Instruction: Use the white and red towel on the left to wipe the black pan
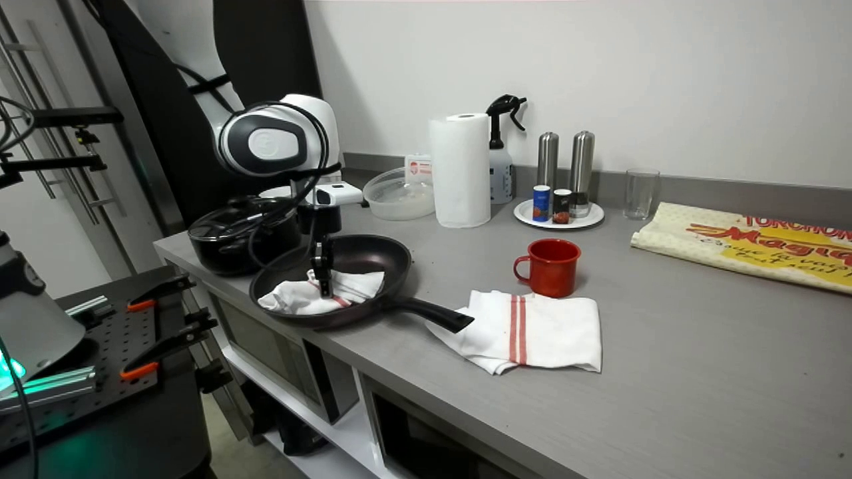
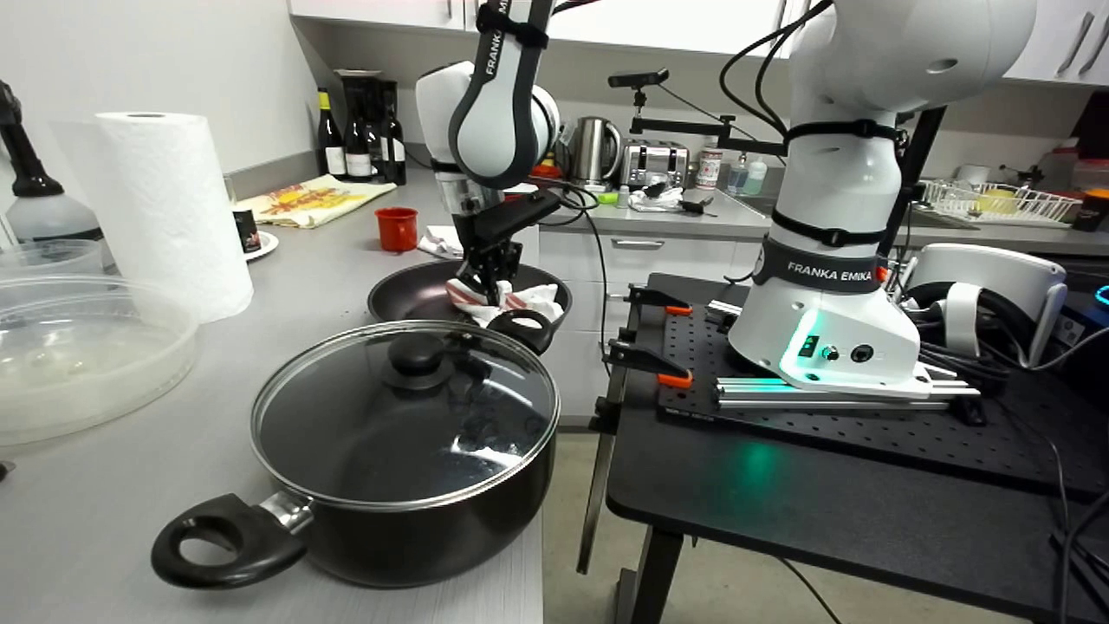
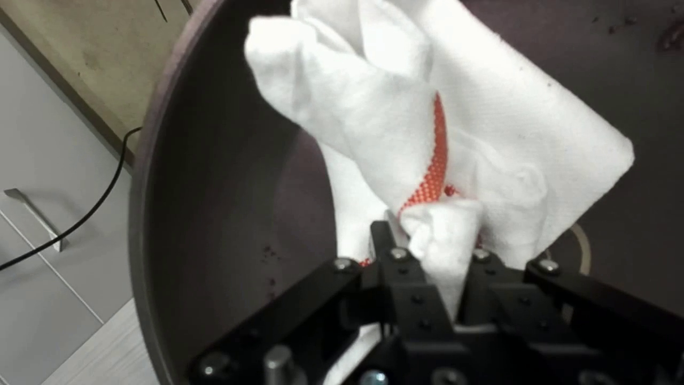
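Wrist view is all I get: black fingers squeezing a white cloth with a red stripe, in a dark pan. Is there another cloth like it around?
Observer: Yes, an exterior view shows a red-striped folded towel lying on the counter.
Visitor: What else is close by?
Observer: In both exterior views, a black pot, covered by a glass lid, stands beside the pan.
Visitor: And where does all this machinery stand?
Observer: In an exterior view, the arm's white base rises from a black table beside the counter.
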You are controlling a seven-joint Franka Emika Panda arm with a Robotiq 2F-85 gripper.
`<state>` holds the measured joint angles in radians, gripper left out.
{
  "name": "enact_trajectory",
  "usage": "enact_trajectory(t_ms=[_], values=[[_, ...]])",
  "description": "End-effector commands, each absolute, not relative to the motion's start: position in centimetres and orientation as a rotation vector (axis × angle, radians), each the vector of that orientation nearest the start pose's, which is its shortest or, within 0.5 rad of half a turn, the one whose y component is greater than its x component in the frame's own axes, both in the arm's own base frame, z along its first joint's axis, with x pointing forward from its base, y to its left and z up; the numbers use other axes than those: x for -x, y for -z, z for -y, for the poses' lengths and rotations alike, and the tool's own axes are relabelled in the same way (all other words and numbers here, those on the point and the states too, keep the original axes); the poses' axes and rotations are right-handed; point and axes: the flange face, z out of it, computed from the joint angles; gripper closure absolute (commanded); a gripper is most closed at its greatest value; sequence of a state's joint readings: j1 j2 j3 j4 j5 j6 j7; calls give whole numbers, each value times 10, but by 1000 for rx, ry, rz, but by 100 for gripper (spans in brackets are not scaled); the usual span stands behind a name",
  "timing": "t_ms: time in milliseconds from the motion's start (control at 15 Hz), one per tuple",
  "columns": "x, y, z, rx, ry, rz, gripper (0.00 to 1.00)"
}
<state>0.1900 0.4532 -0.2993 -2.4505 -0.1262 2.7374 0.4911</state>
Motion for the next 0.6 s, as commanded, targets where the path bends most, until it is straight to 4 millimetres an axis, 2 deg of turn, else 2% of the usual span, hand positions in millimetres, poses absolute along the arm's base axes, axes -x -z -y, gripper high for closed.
enact_trajectory(t_ms=[0, 267, 533], values=[[-466, -109, 36, 3305, -147, -689, 96], [-483, -112, 24, 3296, -133, -601, 96], [-503, -113, 25, 3275, -127, -578, 96]])
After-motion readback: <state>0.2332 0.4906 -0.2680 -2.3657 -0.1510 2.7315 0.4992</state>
